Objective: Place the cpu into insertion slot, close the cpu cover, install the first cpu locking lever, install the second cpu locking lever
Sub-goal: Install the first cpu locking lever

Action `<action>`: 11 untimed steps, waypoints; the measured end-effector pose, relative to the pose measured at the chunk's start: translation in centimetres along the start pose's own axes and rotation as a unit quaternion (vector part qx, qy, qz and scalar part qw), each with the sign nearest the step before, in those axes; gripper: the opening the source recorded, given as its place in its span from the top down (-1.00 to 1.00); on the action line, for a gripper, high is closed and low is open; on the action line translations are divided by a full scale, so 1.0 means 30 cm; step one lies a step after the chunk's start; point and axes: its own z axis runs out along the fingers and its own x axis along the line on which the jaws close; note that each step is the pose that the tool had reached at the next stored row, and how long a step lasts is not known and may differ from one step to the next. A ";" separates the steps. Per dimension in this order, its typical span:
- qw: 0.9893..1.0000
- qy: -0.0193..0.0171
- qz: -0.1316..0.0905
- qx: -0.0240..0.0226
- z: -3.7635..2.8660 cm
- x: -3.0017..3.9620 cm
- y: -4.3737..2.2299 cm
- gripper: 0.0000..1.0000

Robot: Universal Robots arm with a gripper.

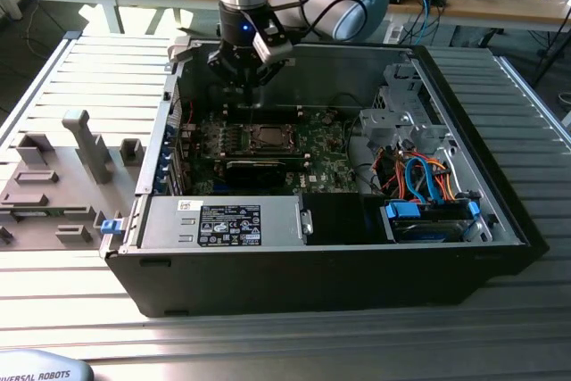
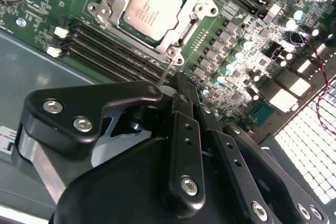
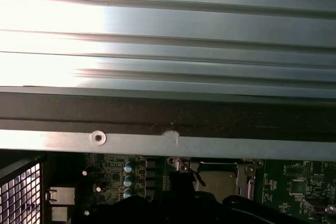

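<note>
**Tech:** Jaws look pressed together on the gripper (image 2: 181,85), and a thin silvery rod runs from the tip toward the socket's corner. I take that rod for one of the locking levers (image 2: 167,72), though I cannot tell whether the fingers actually pinch it or only sit against it.

**Trainee:** Where's the chip?

**Tech:** Already seated. The cpu (image 2: 152,9) lies flat in the insertion slot (image 2: 122,24), and the cpu cover (image 2: 197,11) is down around it, its window framing the metal top. In the exterior view the gripper (image 1: 245,78) hangs inside the open computer case (image 1: 464,122), just beyond the socket on the motherboard (image 1: 317,144).

**Trainee:** So how would you handle the lever?

**Tech:** My judgement: keep contact near the lever's free end, sweep it down along the cover's edge, then nudge it sideways under its retaining hook. Push slowly, since the wire is springy and could slip off closed fingers onto the board.

**Trainee:** And its direction?

**Tech:** Long axis runs from the fingertips to the socket corner nearest the gripper, close beside the memory slots (image 2: 105,51). The cpu itself is square, with no long axis.
</note>
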 end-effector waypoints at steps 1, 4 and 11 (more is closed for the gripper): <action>1.000 0.000 0.000 0.000 0.000 -0.004 0.000 0.79; 1.000 0.001 0.000 0.000 0.000 -0.017 -0.001 0.79; 1.000 0.002 0.000 0.000 0.001 -0.038 -0.002 0.79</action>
